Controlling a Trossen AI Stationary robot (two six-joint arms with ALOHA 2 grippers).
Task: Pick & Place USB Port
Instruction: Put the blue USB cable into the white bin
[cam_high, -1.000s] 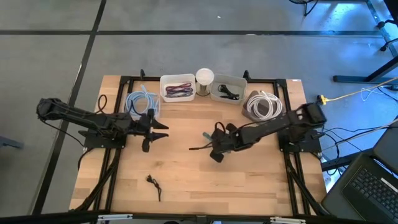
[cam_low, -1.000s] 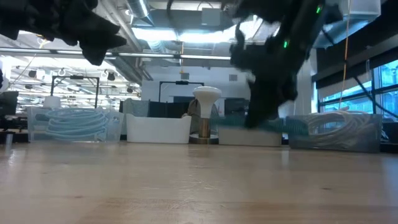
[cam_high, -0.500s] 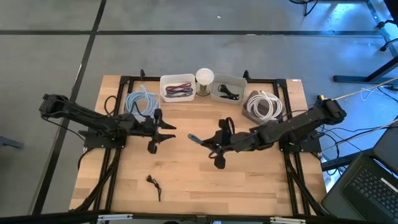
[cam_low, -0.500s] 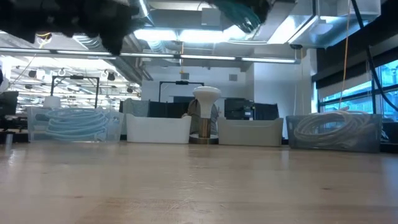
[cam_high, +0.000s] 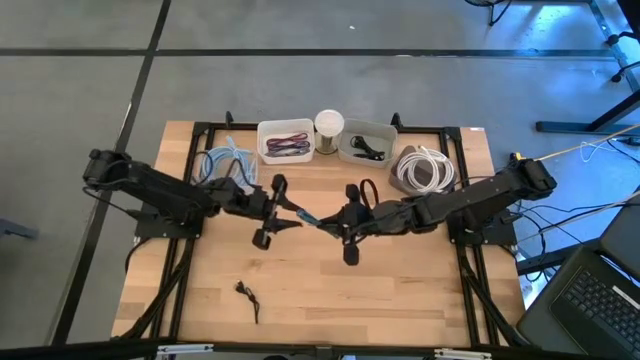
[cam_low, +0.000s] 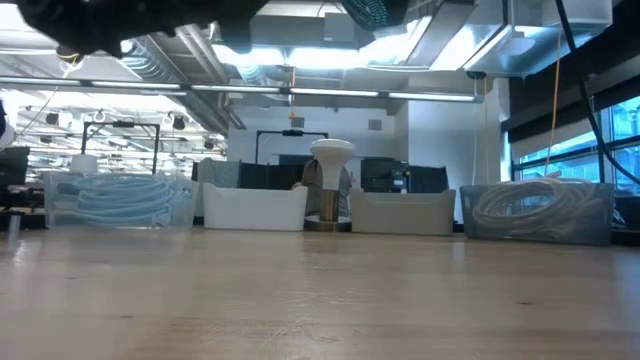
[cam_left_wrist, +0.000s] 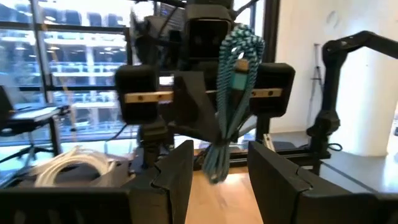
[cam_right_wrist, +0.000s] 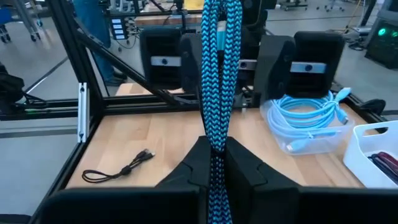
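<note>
A teal braided USB cable (cam_high: 308, 219), bundled in several strands, hangs high over the table's middle, also at the low view's top edge (cam_low: 375, 10). My right gripper (cam_high: 334, 226) is shut on it and reaches in nearly level from the table's right. My left gripper (cam_high: 287, 214) faces it from the left, open. In the left wrist view its fingers (cam_left_wrist: 180, 171) stand on either side of the bundle's lower end (cam_left_wrist: 214, 167); I cannot tell whether they touch it. A thin black cable (cam_high: 247, 296) lies flat on the table near the front left. My right gripper pinches the bundled strands (cam_right_wrist: 216, 134) between its two shut fingers (cam_right_wrist: 200, 163). The fingers come nearly level from the table's right. The bundle runs on past the fingertips toward my left gripper, its looped end (cam_left_wrist: 244, 38) up, lifted clear of the table.
Along the far edge stand a clear bin of light blue cable (cam_high: 228, 165), a white bin of red and purple cables (cam_high: 286, 140), a white round-topped stand (cam_high: 329, 127), a white bin with a black cable (cam_high: 365, 145) and a bin of white cable (cam_high: 425, 170).
My right gripper has risen from just above the table, tipping from pointing down to nearly level, and has carried the teal cable up clear. My left gripper has moved toward the table's right, up to the cable's free end, staying open.
</note>
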